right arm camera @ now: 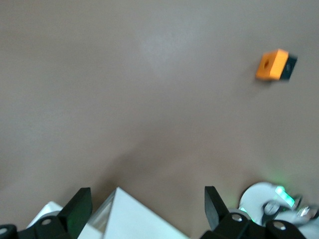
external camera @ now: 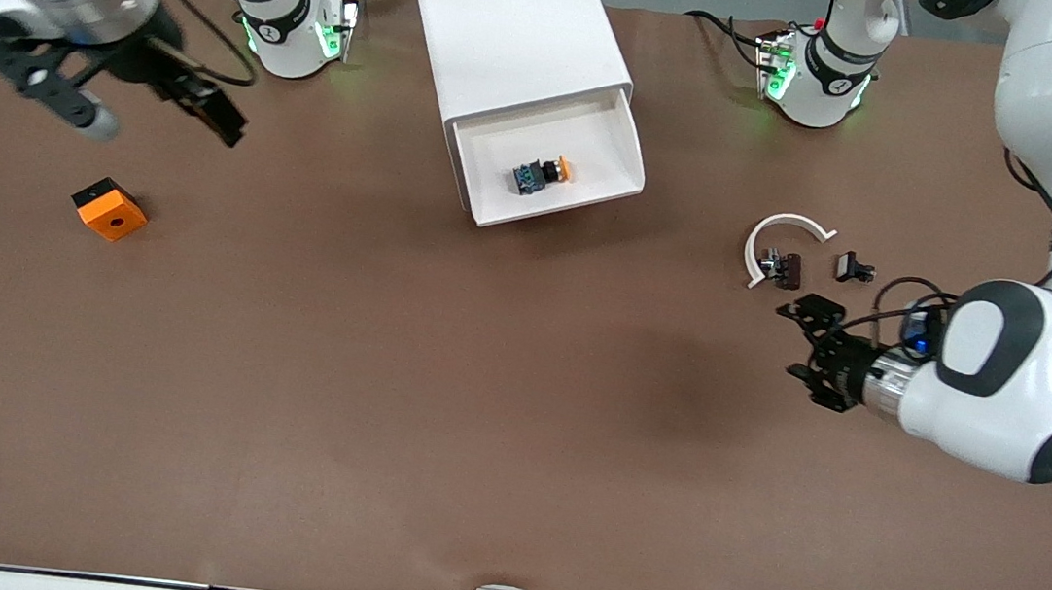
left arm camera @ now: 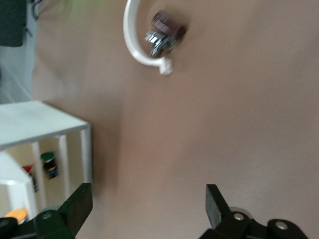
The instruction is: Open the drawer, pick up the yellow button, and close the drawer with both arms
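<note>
Brown table (external camera: 473, 426) bare up front; left gripper (external camera: 799, 348), jaws apart, empty beside black clips (external camera: 783, 266); button (external camera: 540, 175) sits in open drawer (external camera: 625, 144); right gripper (external camera: 131, 102) apart, empty, over table; tiny button may slip or tip when pinched.

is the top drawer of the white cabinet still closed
No, the drawer is pulled out of the cabinet, with the button lying inside it.

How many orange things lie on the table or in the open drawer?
2: the orange block on the table toward the right arm's end, and the button in the open drawer.
</note>
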`<move>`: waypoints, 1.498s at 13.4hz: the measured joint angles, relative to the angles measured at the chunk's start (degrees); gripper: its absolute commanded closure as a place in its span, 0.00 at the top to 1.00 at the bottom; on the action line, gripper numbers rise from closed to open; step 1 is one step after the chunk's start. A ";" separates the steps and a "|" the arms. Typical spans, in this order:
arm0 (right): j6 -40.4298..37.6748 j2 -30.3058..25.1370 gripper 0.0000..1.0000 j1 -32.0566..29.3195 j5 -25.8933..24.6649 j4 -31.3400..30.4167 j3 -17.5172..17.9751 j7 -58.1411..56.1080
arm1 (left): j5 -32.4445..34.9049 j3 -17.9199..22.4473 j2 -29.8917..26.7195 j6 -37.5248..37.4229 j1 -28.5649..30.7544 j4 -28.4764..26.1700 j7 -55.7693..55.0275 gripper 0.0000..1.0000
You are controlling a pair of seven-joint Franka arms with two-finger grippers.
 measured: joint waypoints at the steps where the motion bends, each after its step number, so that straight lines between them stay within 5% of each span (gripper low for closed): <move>1: -0.05 0.21 1.00 2.91 0.01 -0.01 0.05 6.01 | 1.07 1.17 -0.17 0.72 0.12 0.63 1.73 1.00; 6: 2.83 5.08 1.00 11.76 5.23 -0.04 0.08 33.69 | 9.96 2.55 -2.23 4.05 0.16 2.09 21.14 1.00; 11: 9.08 10.90 1.00 16.65 9.03 -0.04 0.02 50.12 | 11.00 3.77 -3.91 3.42 1.13 1.93 46.60 1.00; 16: 15.06 16.34 1.00 20.82 9.04 -0.02 -0.01 54.55 | 12.93 3.80 -7.35 -0.30 2.80 -1.02 66.59 1.00; 20: 19.20 19.66 1.00 23.25 9.04 -0.01 -0.02 54.86 | 14.08 3.83 -15.59 2.66 3.94 -10.44 82.49 1.00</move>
